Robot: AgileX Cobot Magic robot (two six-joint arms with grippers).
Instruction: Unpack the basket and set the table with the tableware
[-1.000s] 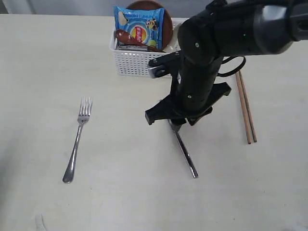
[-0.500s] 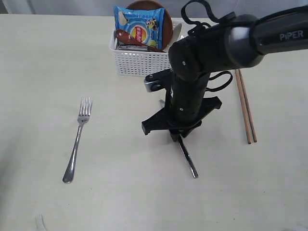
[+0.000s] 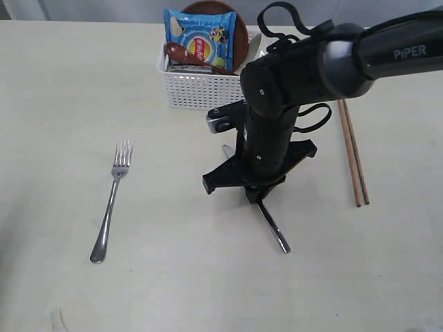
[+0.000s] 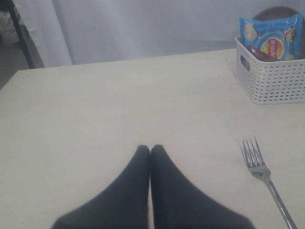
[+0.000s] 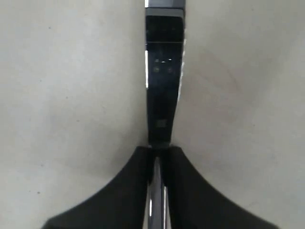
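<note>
My right gripper (image 3: 256, 194) (image 5: 158, 149) is shut on the steel knife (image 3: 274, 230) (image 5: 164, 71) at mid-table, low over the table (image 3: 62, 97). The knife's handle sticks out toward the front and its tip (image 3: 227, 149) shows behind the arm. The steel fork (image 3: 111, 200) (image 4: 267, 177) lies flat to the left. Brown chopsticks (image 3: 354, 155) lie to the right. The white basket (image 3: 197, 91) (image 4: 276, 82) at the back holds the brown plate (image 3: 241, 34) and the reddish-brown spoon (image 3: 181, 52). My left gripper (image 4: 150, 148) is shut with nothing in it, hovering near the fork.
A blue snack packet (image 3: 201, 36) (image 4: 271, 36) stands upright in the basket in front of the plate. The right arm's dark body hides the basket's right end. The table's far edge runs just behind the basket.
The right arm has come down and its gripper has closed on the knife. The knife's tip now shows behind the arm. The fork and chopsticks stayed put.
</note>
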